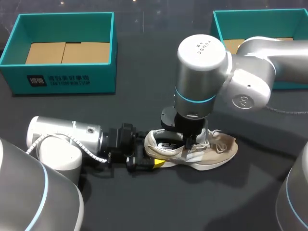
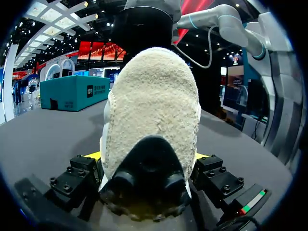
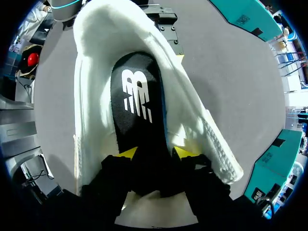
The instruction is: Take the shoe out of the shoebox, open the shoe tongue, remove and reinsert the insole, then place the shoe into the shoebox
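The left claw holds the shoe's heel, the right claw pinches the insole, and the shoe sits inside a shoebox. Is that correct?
Not quite. The shoe lies on the table, outside the shoeboxes, as the head view shows. The left claw does hold the heel, but the right claw isn't pinching the insole.

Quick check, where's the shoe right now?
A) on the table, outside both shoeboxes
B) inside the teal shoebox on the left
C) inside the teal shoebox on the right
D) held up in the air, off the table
A: the shoe lies on the dark table, clear of the teal shoebox and the second shoebox, with the left gripper clamping its heel and the right gripper over the insole.
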`<state>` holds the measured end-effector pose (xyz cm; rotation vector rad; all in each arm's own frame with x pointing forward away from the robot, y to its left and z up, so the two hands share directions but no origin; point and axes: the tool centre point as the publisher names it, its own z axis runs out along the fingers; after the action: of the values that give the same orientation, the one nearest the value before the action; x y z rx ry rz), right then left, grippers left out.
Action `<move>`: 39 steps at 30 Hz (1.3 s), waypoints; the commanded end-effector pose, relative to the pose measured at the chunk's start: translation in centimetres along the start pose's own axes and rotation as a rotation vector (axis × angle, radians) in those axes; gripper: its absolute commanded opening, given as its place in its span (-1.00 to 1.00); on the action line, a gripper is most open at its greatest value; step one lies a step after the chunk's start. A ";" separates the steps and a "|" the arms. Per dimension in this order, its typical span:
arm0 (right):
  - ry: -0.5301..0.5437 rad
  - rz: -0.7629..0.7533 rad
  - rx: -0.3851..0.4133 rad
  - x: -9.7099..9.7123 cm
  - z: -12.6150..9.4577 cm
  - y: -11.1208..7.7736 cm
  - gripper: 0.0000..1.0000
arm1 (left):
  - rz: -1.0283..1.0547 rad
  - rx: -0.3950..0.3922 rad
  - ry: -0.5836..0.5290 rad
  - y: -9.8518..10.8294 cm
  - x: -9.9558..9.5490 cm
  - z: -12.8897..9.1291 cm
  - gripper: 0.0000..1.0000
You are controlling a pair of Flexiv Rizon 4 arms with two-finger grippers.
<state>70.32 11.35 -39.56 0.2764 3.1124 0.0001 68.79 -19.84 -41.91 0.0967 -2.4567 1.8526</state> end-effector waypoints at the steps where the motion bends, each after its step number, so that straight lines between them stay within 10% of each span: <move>1: 0.046 -0.029 -0.006 -0.4 1.9 0.7 -0.03 | 0.001 -0.001 0.000 0.2 0.2 -0.1 -1.00; 8: 0.087 -0.055 -0.005 1.0 2.8 0.9 -0.15 | 0.001 -0.001 0.000 0.2 0.2 -0.1 -1.00; 15: 0.097 -0.043 -0.013 2.7 2.9 0.1 -0.95 | 0.001 -0.001 0.000 0.2 0.2 -0.1 -1.00; 39: 0.055 -0.119 -0.279 2.8 -1.4 -1.2 -1.00 | 0.001 -0.001 0.000 0.2 0.2 -0.1 -1.00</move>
<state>67.97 12.06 -38.70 0.0925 3.1470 0.2860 68.65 -19.79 -41.90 0.0936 -2.4568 1.8526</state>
